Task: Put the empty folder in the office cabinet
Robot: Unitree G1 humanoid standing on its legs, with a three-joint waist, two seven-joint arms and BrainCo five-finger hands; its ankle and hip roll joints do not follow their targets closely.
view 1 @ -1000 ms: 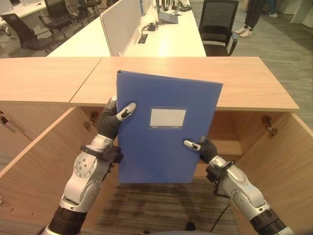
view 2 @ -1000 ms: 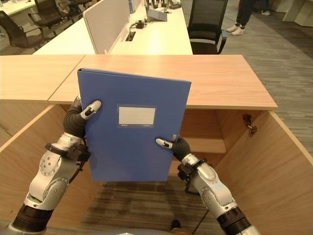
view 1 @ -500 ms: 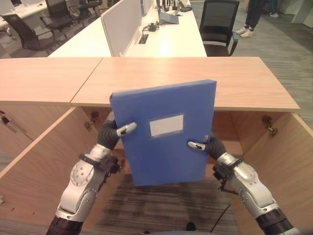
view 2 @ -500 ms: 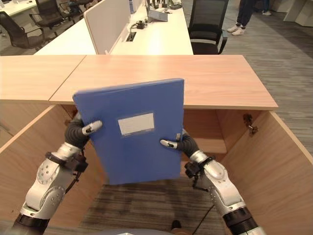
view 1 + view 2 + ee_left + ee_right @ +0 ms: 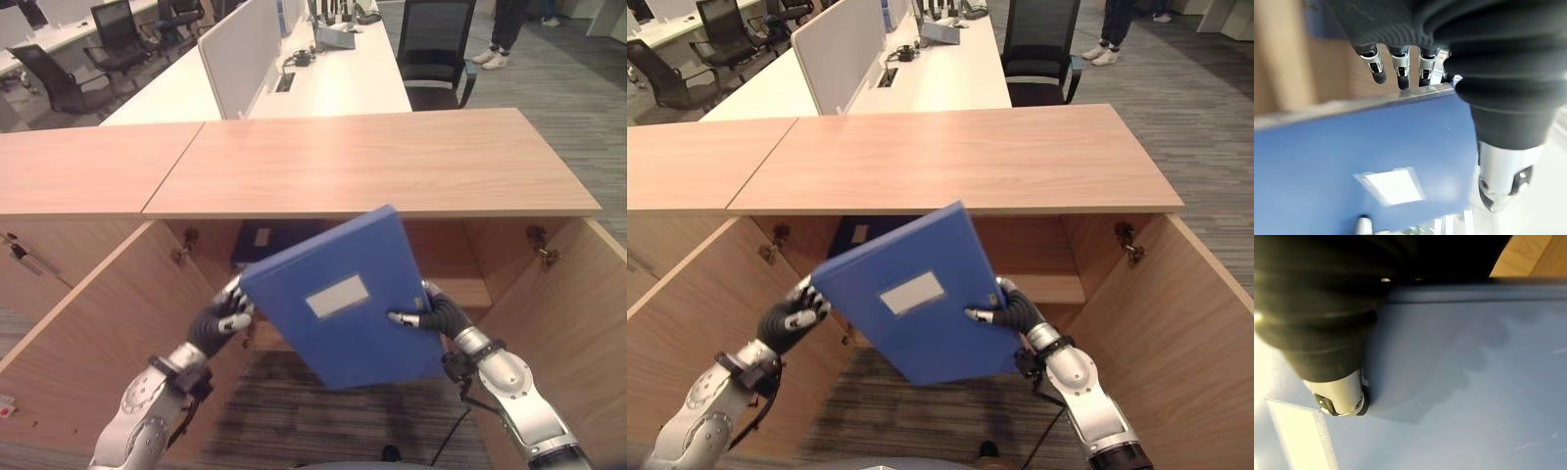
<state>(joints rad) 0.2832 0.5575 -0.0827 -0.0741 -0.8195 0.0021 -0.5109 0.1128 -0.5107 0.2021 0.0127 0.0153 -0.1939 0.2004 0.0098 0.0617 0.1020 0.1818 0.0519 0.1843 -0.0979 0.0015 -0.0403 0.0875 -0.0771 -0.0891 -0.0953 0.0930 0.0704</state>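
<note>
We hold flat blue plastic folder with white label (image 5: 343,299) in our right hand, tilted, top edge leaning toward open light-wood office cabinet (image 5: 372,162), in front of its opening and below its top board. Our left hand (image 5: 220,318) lets go of folder's left edge, fingers spread open. Our right hand (image 5: 431,315) clamps right edge, thumb on cover. Dark object (image 5: 269,240) sits on cabinet shelf behind folder. White desk (image 5: 323,78) and black office chair (image 5: 434,49) beyond cabinet.
</note>
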